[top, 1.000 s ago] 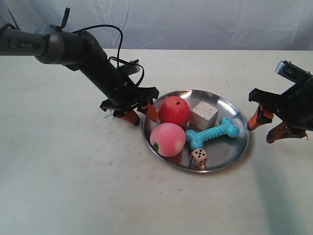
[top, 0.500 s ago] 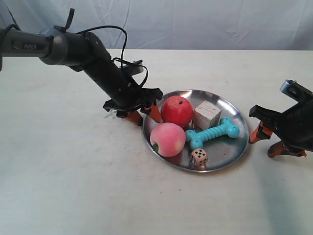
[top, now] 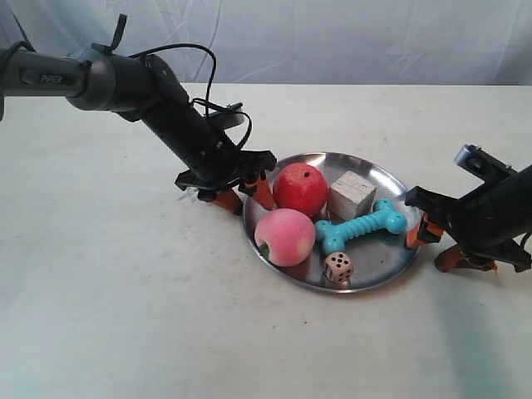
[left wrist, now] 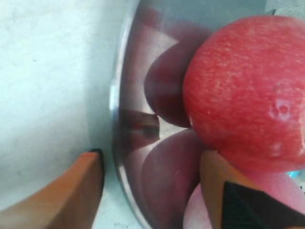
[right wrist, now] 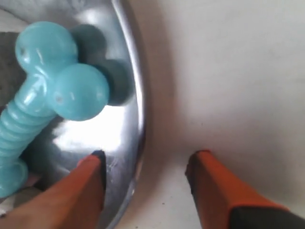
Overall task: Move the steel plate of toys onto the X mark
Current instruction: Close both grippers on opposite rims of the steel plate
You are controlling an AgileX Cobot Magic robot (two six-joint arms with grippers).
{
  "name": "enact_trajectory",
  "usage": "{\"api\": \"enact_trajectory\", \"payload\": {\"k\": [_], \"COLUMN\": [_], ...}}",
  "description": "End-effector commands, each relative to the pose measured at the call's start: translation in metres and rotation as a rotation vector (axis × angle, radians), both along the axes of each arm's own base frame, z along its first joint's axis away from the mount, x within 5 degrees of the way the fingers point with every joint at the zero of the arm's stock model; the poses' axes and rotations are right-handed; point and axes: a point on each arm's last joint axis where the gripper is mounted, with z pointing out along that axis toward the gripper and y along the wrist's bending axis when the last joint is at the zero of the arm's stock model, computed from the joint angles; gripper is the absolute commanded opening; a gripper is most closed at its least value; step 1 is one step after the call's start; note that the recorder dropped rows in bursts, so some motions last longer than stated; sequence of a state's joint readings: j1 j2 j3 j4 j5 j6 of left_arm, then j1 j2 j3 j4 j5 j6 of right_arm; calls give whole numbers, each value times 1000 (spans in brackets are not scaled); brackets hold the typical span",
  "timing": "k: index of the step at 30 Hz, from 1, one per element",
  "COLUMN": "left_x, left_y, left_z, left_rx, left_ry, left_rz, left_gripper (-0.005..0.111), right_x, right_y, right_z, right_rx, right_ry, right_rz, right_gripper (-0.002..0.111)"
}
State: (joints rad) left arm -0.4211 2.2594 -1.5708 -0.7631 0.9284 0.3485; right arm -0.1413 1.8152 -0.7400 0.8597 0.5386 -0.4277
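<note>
- Closing in over the last half second, the right gripper now straddles the rim of the steel plate beside the turquoise bone. Its jaws are spread, one finger inside the rim and one outside.
- The left gripper has not moved. It sits astride the opposite rim by the red apple, jaws spread and not clamped.
- Judgement: both grips are staged, and clamping and lifting remain.
- The plate lies flat near the middle of the table, toward the exterior view's right edge. No X mark can be made out.
- The plate is round, shallow and mirror-bright. It also carries the pink peach, wooden cube and die.
</note>
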Motion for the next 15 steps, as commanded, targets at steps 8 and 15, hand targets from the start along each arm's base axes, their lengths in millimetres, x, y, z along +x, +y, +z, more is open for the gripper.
{"api": "enact_trajectory", "payload": {"k": [8, 15], "left_x": [-3, -6], "left_y": [-8, -16], "left_z": [-1, -1], "left_rx": [1, 6], "left_ry": [-9, -27], "left_rz": [-13, -24], "left_gripper": [57, 45], "right_x": [2, 1], "right_y": [8, 8], "right_z": [-39, -43], "right_rx": [102, 102], "right_ry": [44, 58], "right_rz": [9, 8], "right_gripper": [53, 50]}}
